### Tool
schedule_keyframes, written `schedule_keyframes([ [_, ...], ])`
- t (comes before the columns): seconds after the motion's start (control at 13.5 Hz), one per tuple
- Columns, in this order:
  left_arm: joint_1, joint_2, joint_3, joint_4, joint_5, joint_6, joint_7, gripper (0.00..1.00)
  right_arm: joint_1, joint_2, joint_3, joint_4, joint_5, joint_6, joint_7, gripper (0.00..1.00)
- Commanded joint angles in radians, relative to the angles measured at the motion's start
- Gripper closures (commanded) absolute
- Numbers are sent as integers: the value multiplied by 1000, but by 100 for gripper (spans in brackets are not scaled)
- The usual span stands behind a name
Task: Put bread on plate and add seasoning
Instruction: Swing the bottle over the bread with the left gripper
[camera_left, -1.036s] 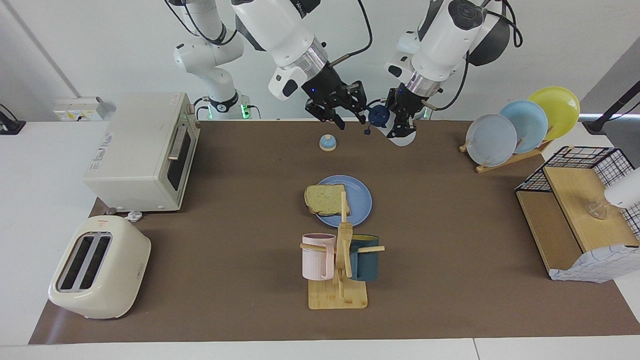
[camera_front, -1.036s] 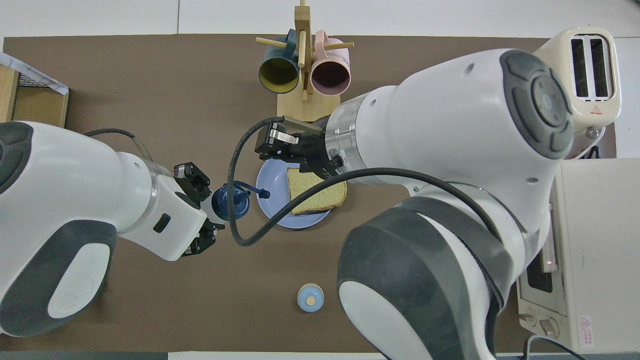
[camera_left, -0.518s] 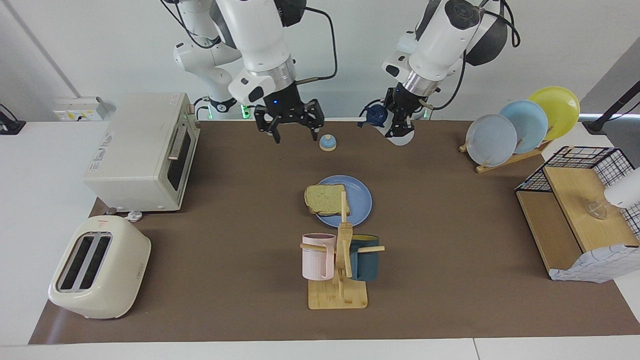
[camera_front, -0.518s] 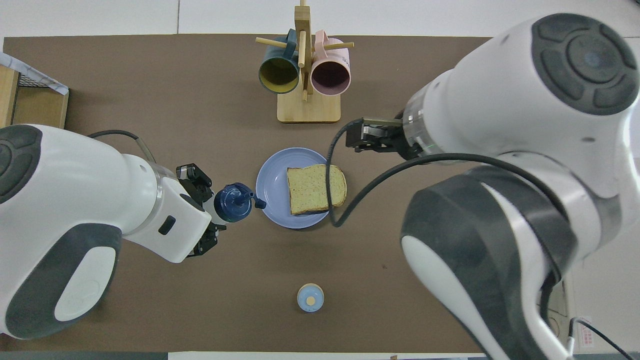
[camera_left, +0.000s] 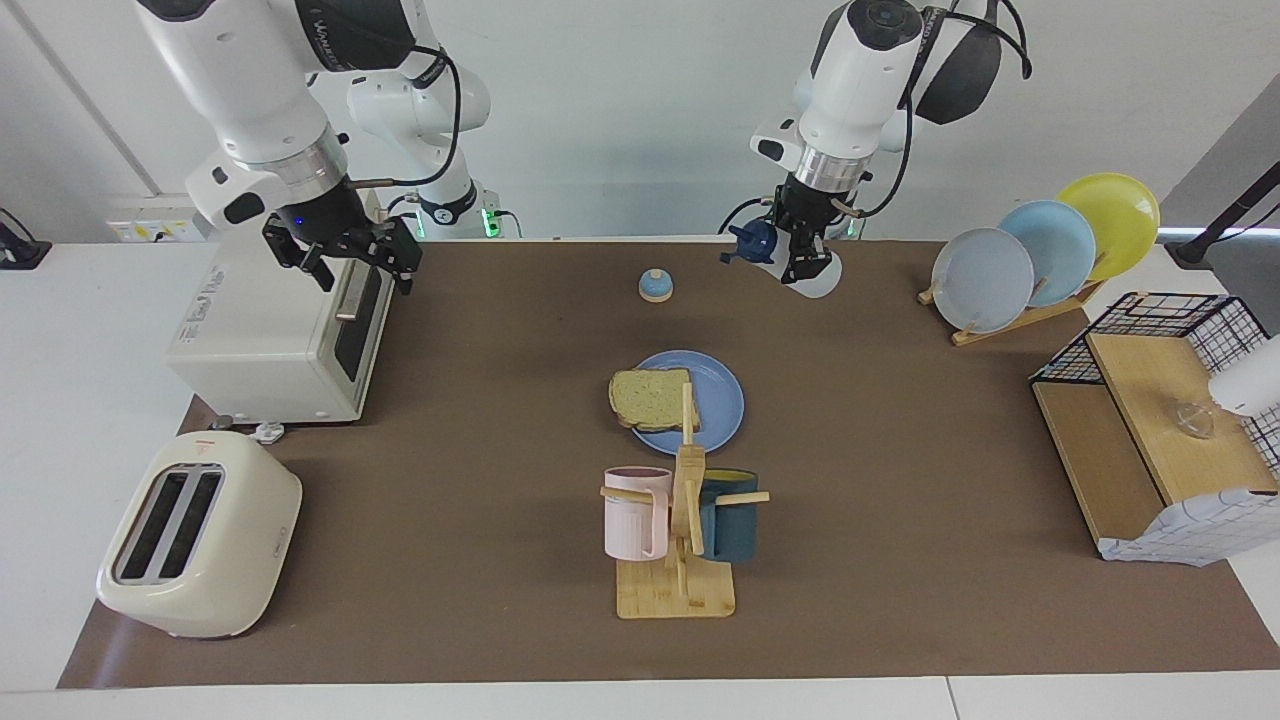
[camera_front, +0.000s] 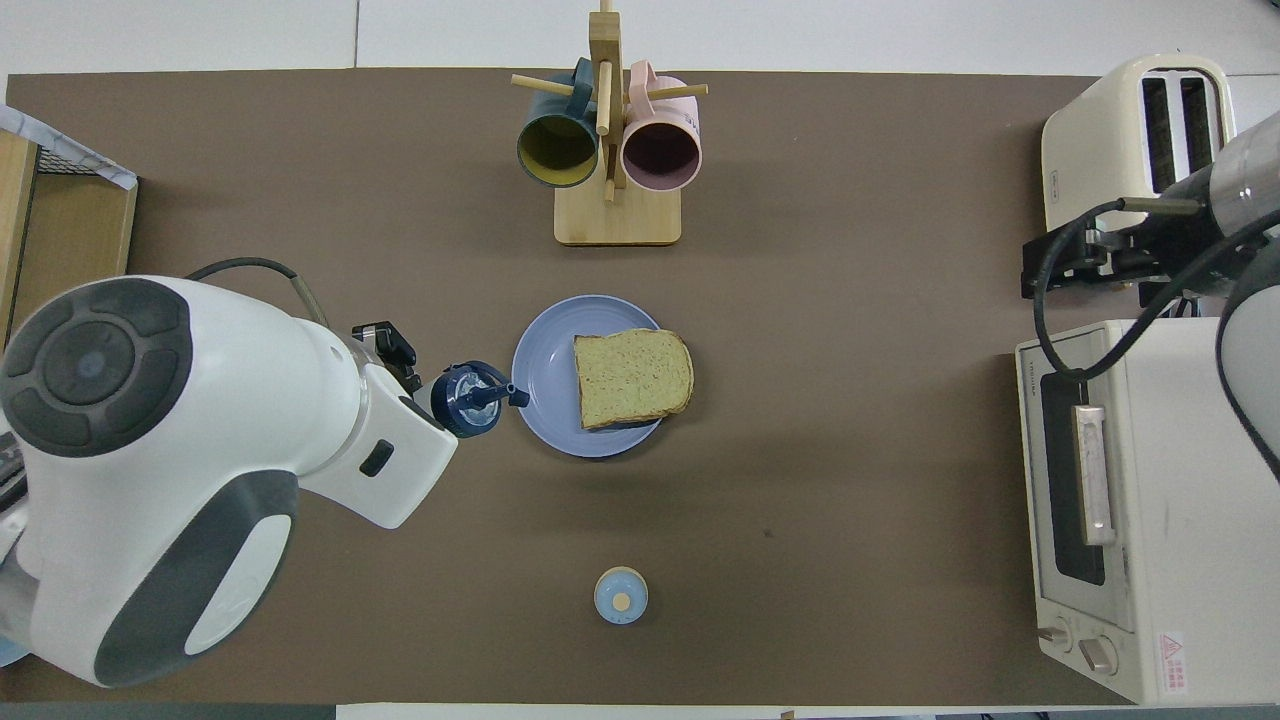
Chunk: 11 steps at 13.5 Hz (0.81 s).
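On plate (camera_left: 722, 400) — bread (camera_left: 652, 398).

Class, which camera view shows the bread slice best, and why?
The overhead view: the whole bread shows unobstructed, overhanging the plate rim toward the right arm's end. In the facing view, the mug rack's post crosses the slice.

One bread slice (camera_left: 653, 398), one flat blue plate (camera_left: 716, 405), one seasoning bottle (camera_left: 790, 262) in left gripper (camera_left: 806, 262); three racked plates (camera_left: 1045, 250), two mugs (camera_left: 680, 512), one bell (camera_left: 655, 286), one toaster (camera_left: 197, 534), one oven (camera_left: 280, 305).
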Motion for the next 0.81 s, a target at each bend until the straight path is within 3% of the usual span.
schedule_keyframes([
  [0.0, -22, 38, -33, 10, 92, 22, -60, 100, -12, -105, 0, -158, -24, 15, -60, 0],
  [0.15, -22, 74, -47, 35, 133, 22, -64, 100, -22, -100, -31, -151, -21, 30, -198, 0],
  [0.52, -79, 171, -59, 67, 255, 13, -154, 100, -32, -106, -49, -157, -23, 30, -211, 0],
  [0.74, -102, 211, -59, 79, 336, -10, -154, 100, -56, -100, -32, -148, -92, 29, -224, 0],
])
